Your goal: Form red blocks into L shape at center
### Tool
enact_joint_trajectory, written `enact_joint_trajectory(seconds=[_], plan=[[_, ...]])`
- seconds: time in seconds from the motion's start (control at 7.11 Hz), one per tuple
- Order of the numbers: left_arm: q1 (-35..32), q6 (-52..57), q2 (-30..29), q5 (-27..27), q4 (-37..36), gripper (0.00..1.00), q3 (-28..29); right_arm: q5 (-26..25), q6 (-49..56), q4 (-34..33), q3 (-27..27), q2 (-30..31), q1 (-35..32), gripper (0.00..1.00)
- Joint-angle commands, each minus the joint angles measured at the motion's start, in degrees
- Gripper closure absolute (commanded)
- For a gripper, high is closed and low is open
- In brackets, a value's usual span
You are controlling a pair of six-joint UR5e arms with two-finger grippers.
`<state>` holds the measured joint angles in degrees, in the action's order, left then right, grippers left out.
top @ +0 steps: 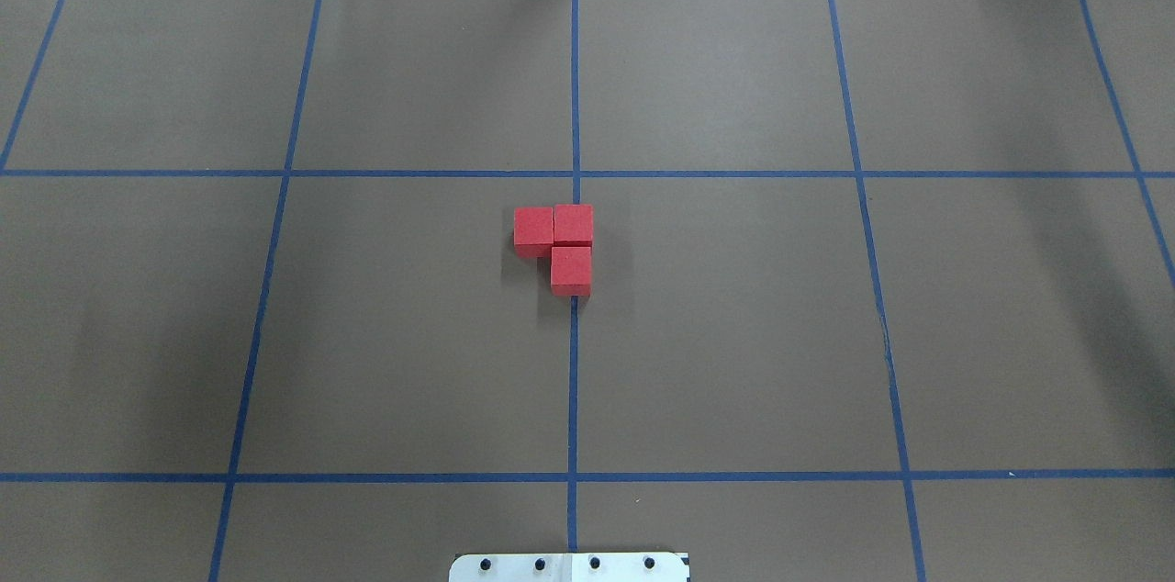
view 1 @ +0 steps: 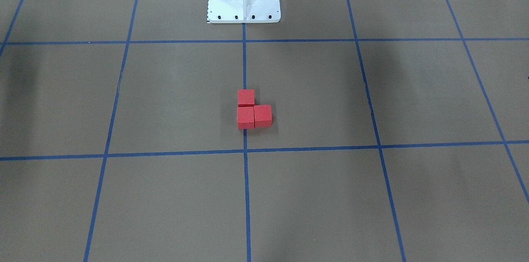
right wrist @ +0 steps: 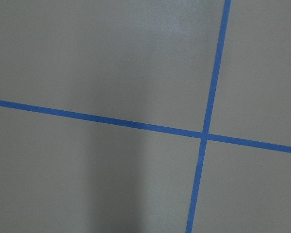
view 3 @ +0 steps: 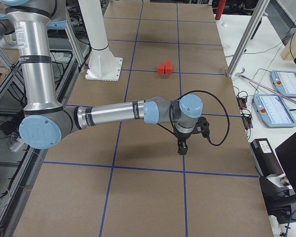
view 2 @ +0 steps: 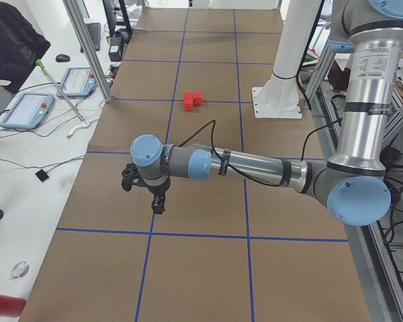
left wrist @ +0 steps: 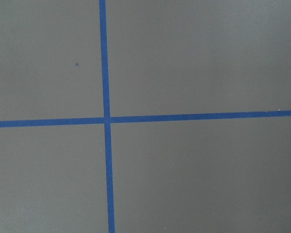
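- Brown paper covers the worktop (top: pixel 734 334), ruled into large squares by blue tape.
- Three red blocks (top: pixel 573 225) are counted, set touching in an L at the center (top: pixel 575 334): two lie on the middle tape line, and the third sits just beside the farther one (on the robot's left).
- The forming step is judged done; only a check of the shape seems called for next.
- Two arms are seen, both well apart from the blocks.
- Whether the left fingers (view 2: pixel 158 206) and right fingers (view 3: pixel 182 149) are released or clenched cannot be told (only side views show them).
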<state>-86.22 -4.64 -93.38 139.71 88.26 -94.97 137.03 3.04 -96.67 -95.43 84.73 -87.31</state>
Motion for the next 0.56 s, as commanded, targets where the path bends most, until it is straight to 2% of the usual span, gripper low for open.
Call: enact_joint_trajectory(seconds=[0.0,0.42], plan=[[0.08,-0.28,0.31,-0.32,1.03,0.00,-0.13,3.48,-0.14,-0.01,-0.72,0.61,-0.23,0.01],[0.08,-0.20,0.30,-0.32,0.95,0.00,-0.57,3.68,0.21,0.08,-0.72,1.04,-0.23,0.00]])
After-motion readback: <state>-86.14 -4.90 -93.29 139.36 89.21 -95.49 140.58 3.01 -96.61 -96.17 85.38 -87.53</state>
